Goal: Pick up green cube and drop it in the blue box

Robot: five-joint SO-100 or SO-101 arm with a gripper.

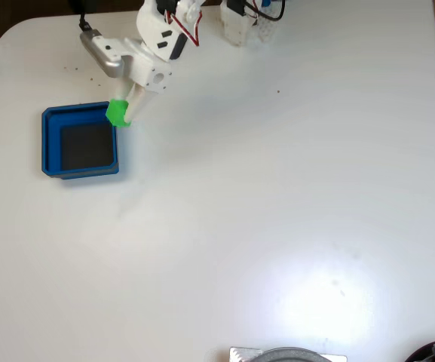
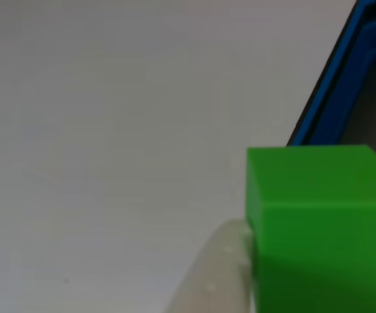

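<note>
The green cube [image 1: 117,113] hangs above the upper right corner of the blue box [image 1: 52,143] in the fixed view, and my white gripper [image 1: 122,115] is shut on it. The arm reaches down from the top of that view. In the other view the green cube [image 2: 318,222] is large at the lower right, with one pale fingertip [image 2: 214,277] pressed against its left face. The blue box wall [image 2: 334,85] runs along the upper right edge of that view, beyond the cube.
The white table [image 1: 277,196] stretches wide to the right and below the box. The arm's base and wiring [image 1: 240,19] sit at the top edge. A grey object [image 1: 289,354] pokes in at the bottom edge.
</note>
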